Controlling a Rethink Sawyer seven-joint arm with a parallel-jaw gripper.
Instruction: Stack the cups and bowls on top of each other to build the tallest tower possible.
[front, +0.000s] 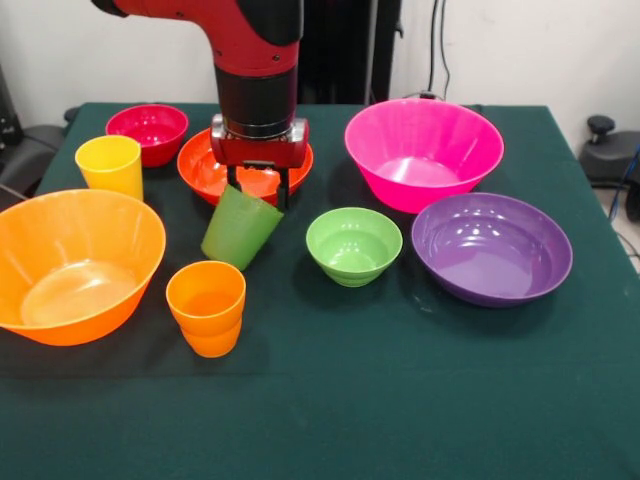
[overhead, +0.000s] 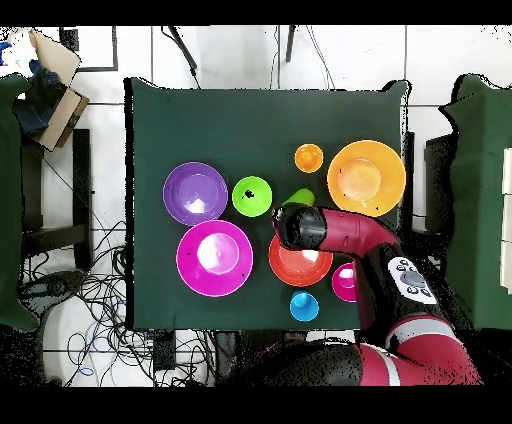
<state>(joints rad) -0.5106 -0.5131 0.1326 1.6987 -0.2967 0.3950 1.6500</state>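
Front view shows the gripper (front: 259, 190) pinching the rim of a green cup (front: 240, 227), which hangs tilted above the table (front: 400, 400) just ahead of the red-orange bowl (front: 205, 170); the large orange bowl (front: 70, 265), orange cup (front: 206, 307) and light green bowl (front: 353, 244) sit nearby, all apart; nothing is stacked yet.
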